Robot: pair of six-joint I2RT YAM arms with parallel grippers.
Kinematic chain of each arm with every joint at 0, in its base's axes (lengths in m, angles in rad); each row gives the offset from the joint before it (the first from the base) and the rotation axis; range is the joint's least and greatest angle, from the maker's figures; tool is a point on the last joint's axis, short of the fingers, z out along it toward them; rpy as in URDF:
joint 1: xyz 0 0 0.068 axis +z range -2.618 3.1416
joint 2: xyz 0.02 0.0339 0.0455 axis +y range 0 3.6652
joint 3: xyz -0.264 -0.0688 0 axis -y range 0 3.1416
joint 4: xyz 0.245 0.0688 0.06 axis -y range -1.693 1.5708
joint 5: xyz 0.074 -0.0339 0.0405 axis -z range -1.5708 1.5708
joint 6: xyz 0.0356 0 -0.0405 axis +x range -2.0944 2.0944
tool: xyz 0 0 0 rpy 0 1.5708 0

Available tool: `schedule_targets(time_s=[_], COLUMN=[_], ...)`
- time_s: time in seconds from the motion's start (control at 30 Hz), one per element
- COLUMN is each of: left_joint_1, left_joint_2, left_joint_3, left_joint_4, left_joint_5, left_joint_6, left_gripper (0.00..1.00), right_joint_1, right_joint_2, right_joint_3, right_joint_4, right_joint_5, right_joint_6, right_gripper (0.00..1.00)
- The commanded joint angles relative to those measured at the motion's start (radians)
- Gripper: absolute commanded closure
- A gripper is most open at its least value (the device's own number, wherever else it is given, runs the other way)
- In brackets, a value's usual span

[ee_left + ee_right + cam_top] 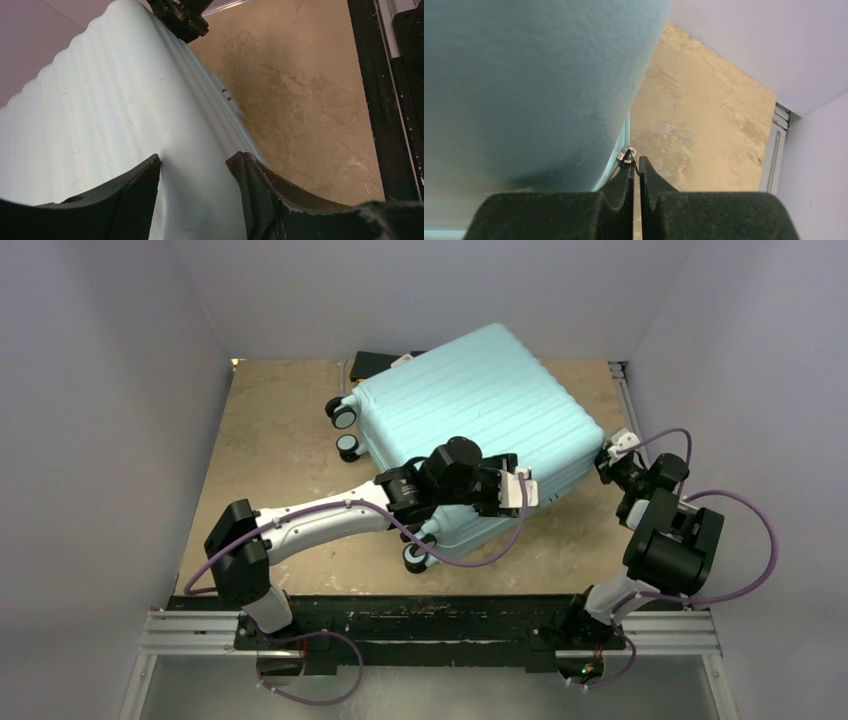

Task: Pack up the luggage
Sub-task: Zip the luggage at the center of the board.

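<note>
Your left hand (195, 161) hangs released over the pale mint ribbed hard-shell suitcase (480, 400). Your right hand (636, 167) pinches its metal zipper pull (626, 155).

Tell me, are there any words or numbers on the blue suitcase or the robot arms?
None can be read.
The suitcase shell shows only plain ribs, with no logo.
The left gripper and right gripper are bare black, with no label.
The metal zipper pull pinched at the right gripper's tips is too small to show any lettering.
</note>
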Motion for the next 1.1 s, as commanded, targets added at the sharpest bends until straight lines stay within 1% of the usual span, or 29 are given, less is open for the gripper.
schedule_targets(time_s=[0.0, 0.07, 0.1, 0.13, 0.27, 0.33, 0.47, 0.57, 0.6, 0.63, 0.67, 0.7, 0.73, 0.8, 0.87, 0.9, 0.97, 1.07], left_joint_1=[0.009, 0.01, 0.01, 0.01, 0.011, 0.011, 0.011, 0.011, 0.011, 0.011, 0.011, 0.011, 0.011, 0.011, 0.011, 0.011, 0.011, 0.011], left_joint_2=[0.067, 0.047, 0.036, 0.021, -0.049, -0.087, -0.137, -0.139, -0.128, -0.113, -0.095, -0.075, -0.052, -0.01, 0.036, 0.066, 0.142, 0.253], left_joint_3=[-0.099, -0.086, -0.075, -0.059, 0.029, 0.074, 0.158, 0.199, 0.209, 0.223, 0.238, 0.252, 0.269, 0.304, 0.352, 0.385, 0.513, 0.663], left_joint_4=[-0.497, -0.51, -0.521, -0.534, -0.579, -0.591, -0.582, -0.539, -0.514, -0.497, -0.486, -0.469, -0.461, -0.424, -0.377, -0.356, -0.332, -0.309], left_joint_5=[0.056, 0.055, 0.05, 0.044, 0.003, -0.03, -0.117, -0.2, -0.246, -0.267, -0.28, -0.3, -0.304, -0.339, -0.366, -0.39, -0.44, -0.465], left_joint_6=[-0.011, -0.001, 0.005, 0.014, 0.032, 0.036, 0.032, 0.02, 0.008, -0.004, -0.006, -0.014, -0.02, -0.024, -0.032, -0.038, -0.069, -0.112], left_gripper=[0.44, 0.38, 0.31, 0.27, 0.13, 0.08, 0.01, 0.01, 0.01, 0.01, 0.01, 0.01, 0.01, 0.01, 0.01, 0.01, 0.01, 0.01], right_joint_1=[0.04, 0.07, 0.086, 0.1, 0.129, 0.128, 0.129, 0.129, 0.129, 0.129, 0.136, 0.148, 0.15, 0.153, 0.155, 0.155, 0.155, 0.155], right_joint_2=[0.025, 0.047, 0.049, 0.044, -0.04, -0.084, -0.099, -0.021, 0.026, 0.052, 0.056, 0.054, 0.039, 0.03, 0.033, 0.037, 0.05, 0.064], right_joint_3=[0.183, 0.239, 0.255, 0.264, 0.242, 0.227, 0.243, 0.285, 0.293, 0.289, 0.275, 0.25, 0.235, 0.223, 0.223, 0.225, 0.241, 0.268], right_joint_4=[-0.066, -0.233, -0.306, -0.378, -0.643, -0.826, -1.349, -1.787, -1.988, -2.008, -2.003, -2.002, -1.985, -1.998, -2.002, -2.002, -2.003, -2.002], right_joint_5=[-0.108, -0.171, -0.192, -0.216, -0.299, -0.341, -0.385, -0.422, -0.451, -0.458, -0.445, -0.436, -0.435, -0.449, -0.476, -0.483, -0.489, -0.483], right_joint_6=[-0.223, -0.356, -0.416, -0.49, -0.758, -0.937, -1.482, -1.918, -2.11, -2.137, -2.131, -2.17, -2.16, -2.174, -2.149, -2.131, -2.07, -1.982], right_gripper=[0.96, 0.97, 0.99, 1.0, 1.0, 1.0, 1.0, 1.0, 1.0, 1.0, 1.0, 1.0, 1.0, 1.0, 1.0, 1.0, 1.0, 1.0])
